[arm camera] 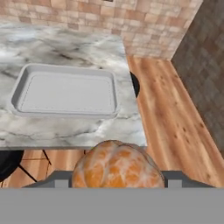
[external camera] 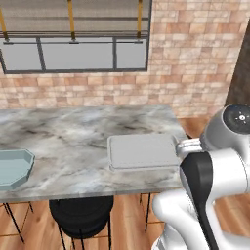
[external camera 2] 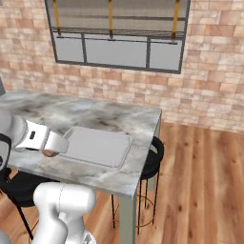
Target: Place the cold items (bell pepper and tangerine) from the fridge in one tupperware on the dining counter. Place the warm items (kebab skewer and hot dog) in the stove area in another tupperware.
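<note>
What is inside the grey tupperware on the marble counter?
The grey tupperware holds nothing; its whole floor shows. The tangerine sits in the jaws, off the marble counter.

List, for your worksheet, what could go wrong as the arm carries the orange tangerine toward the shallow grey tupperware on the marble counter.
1. The orange tangerine sits over bare floor, short of the marble counter; a slip would drop it there.
2. The shallow grey tupperware has low walls, so the round fruit may roll out.
3. The tupperware lies near the counter's edge; a nudge might push it off.
</note>
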You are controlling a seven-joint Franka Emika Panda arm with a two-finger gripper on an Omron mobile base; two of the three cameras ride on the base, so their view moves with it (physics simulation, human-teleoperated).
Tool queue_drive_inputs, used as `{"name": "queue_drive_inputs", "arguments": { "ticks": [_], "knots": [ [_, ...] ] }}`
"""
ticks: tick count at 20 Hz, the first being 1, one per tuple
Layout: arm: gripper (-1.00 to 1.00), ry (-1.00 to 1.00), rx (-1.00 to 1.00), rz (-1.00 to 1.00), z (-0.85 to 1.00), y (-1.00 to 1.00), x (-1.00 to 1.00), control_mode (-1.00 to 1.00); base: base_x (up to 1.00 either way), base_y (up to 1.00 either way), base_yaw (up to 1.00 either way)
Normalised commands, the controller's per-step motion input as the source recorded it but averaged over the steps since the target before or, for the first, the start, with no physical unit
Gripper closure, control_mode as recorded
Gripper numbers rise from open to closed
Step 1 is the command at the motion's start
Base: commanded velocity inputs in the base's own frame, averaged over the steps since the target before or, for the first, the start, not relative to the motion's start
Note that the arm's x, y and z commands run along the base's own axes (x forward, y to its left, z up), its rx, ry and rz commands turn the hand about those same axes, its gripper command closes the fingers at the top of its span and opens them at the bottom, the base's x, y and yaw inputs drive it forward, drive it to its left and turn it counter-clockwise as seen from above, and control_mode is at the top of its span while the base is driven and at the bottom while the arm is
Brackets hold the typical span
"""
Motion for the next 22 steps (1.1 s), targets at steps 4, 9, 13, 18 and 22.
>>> {"name": "queue_drive_inputs", "arguments": {
  "ticks": [4,9,13,18,22],
  "knots": [
    [1.0,0.0,0.12,0.01,-0.08,-0.01,0.84,-1.0,0.0,0.0,0.0],
    [1.0,0.1,0.07,0.14,-0.39,-0.01,0.89,-1.0,0.0,0.0,0.0],
    [1.0,0.1,-0.01,0.01,-0.31,0.0,0.19,-1.0,0.0,0.0,0.0],
    [1.0,0.02,0.0,0.0,-0.35,0.0,0.1,-1.0,0.0,0.0,0.0],
    [1.0,0.02,0.0,0.0,-0.34,-0.01,0.17,-1.0,0.0,0.0,0.0]
  ]
}}
